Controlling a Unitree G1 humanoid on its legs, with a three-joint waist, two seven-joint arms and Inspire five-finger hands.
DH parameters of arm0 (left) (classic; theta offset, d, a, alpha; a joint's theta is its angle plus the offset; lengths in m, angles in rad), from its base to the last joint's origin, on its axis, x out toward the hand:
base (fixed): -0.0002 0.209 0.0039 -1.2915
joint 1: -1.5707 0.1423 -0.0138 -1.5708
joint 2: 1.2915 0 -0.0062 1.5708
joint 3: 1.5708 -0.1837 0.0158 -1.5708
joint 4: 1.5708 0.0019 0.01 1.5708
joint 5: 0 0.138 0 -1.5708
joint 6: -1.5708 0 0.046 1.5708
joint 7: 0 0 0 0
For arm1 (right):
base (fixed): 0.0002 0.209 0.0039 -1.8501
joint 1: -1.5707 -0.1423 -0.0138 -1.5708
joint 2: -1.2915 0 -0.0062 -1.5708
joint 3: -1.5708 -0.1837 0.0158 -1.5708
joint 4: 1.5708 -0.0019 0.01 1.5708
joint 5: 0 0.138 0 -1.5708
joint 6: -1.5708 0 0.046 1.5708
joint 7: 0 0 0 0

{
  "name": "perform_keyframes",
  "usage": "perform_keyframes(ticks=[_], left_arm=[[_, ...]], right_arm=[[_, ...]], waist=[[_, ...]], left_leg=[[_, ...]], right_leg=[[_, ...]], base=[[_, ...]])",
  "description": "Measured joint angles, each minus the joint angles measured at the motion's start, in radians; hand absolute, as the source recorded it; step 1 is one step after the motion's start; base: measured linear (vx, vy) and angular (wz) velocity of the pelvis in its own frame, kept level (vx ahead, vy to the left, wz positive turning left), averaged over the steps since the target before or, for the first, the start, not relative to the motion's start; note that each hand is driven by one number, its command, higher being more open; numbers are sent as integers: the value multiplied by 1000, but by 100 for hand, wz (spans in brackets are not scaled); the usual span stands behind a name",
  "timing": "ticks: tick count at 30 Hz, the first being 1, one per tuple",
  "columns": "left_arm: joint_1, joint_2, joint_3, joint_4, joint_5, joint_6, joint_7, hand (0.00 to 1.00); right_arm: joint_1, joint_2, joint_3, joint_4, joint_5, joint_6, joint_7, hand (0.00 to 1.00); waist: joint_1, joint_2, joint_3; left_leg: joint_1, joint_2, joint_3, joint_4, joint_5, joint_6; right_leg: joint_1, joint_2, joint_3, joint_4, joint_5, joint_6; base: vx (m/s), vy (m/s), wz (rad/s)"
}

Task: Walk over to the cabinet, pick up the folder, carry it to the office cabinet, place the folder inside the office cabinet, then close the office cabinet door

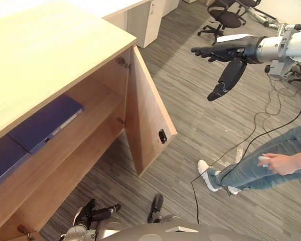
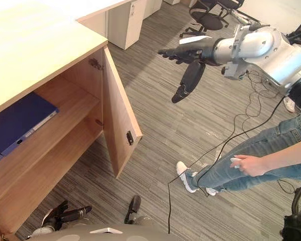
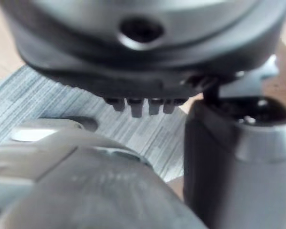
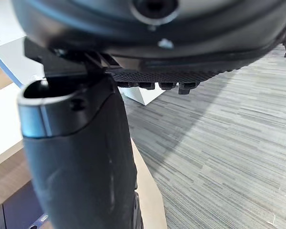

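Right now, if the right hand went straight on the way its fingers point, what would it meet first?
Probably the front corner of the light wooden cabinet top, above the open wooden door. The open right hand points there over grey carpet; depth is unclear.

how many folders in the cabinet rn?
2. One folder lies on the shelf nearer the open door; the second folder lies beside it, at the view's left edge. More may be hidden.
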Motion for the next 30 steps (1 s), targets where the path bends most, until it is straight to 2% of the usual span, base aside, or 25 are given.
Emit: perform_keyframes(ticks=[9,11,14,16,19,21,24,30], left_arm=[[0,-9,20,0,0,0,6,100],[0,-9,20,-1,0,1,7,100],[0,-9,14,-2,-6,2,7,100],[-5,-9,-15,-3,-12,1,12,100],[-9,-13,-26,-2,-27,2,21,100],[-18,-22,-26,-2,-36,3,28,100],[-26,-42,-27,-2,-41,2,37,100],[-31,-59,-27,-3,-45,2,49,100]], right_arm=[[-1,63,-17,1,-1,-15,-1,100],[1,63,-50,23,-5,-25,-2,100],[61,118,-214,209,-119,-45,-50,100],[142,204,-401,406,-285,-38,-138,100],[210,278,-541,543,-406,-33,-198,100],[283,349,-645,624,-515,-11,-225,100],[387,438,-727,659,-608,9,-241,100],[520,635,-765,658,-662,30,-241,100]], waist=[[8,-1,-1],[8,-1,-1],[14,1,1],[37,10,3],[49,21,11],[58,46,27],[60,76,47],[59,107,70]], left_leg=[[-4,-1,4,-1,1,-1],[-4,-2,3,-1,1,-1],[0,-6,0,2,1,-1],[10,-10,-3,4,0,1],[7,-12,-11,10,-2,4],[-5,-12,-23,39,-16,8],[-22,-15,-39,63,-25,4],[-24,-14,-46,62,-25,3]], right_leg=[[-11,1,4,0,2,-2],[-10,0,4,0,2,-2],[-4,-5,4,0,2,-2],[9,-9,4,0,3,-2],[14,-14,-3,0,3,-1],[23,-19,-9,0,3,-1],[23,-26,-13,0,4,1],[23,-26,-15,0,4,1]], base=[[5,89,-2],[3,94,2],[-10,98,3],[-27,86,2],[-42,71,10],[-70,79,12],[-79,83,8],[-28,63,2]])
